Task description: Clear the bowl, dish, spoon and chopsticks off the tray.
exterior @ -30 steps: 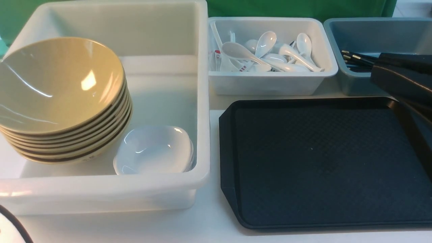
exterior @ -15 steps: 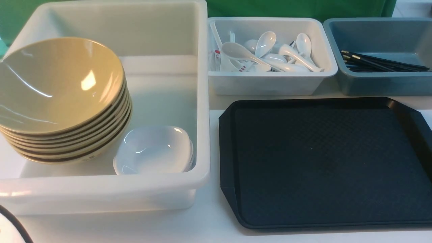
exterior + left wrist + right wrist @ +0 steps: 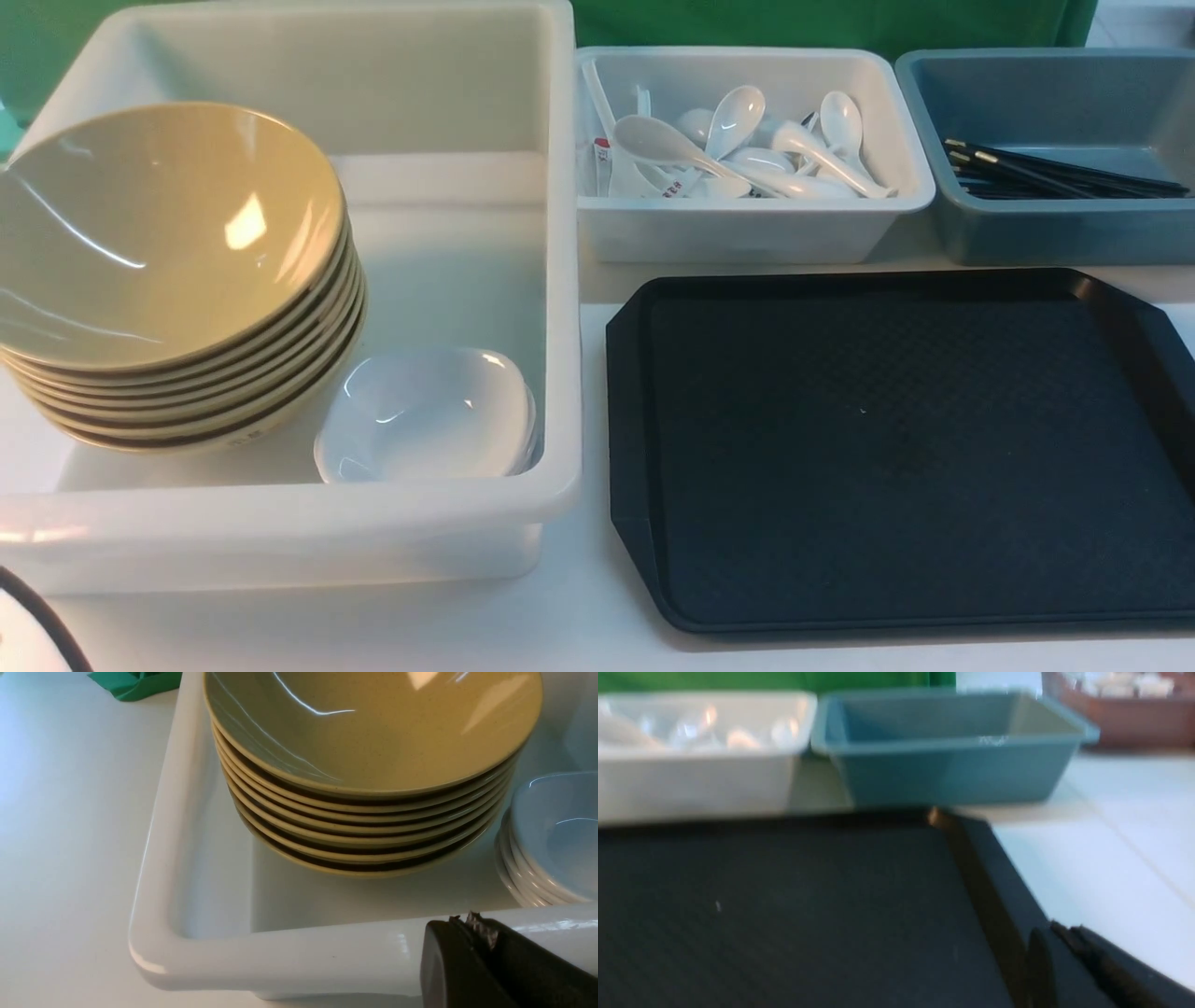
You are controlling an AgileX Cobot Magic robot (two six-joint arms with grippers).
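Black textured tray (image 3: pixel 896 448) bare, rim raised, corners cut off. Left gripper (image 3: pixel 472 921) and right gripper (image 3: pixel 1064 933) pressed together, holding nothing.

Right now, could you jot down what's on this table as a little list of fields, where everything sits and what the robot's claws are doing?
tray: black, nothing on it
bowls: stacked in the large white bin, left side
dishes: small white stack beside the bowls, same bin
spoons: piled in the small white bin
chopsticks: black, lying in the grey-blue bin
left gripper: shut, empty, near the large bin's rim
right gripper: shut, empty, over the tray's edge
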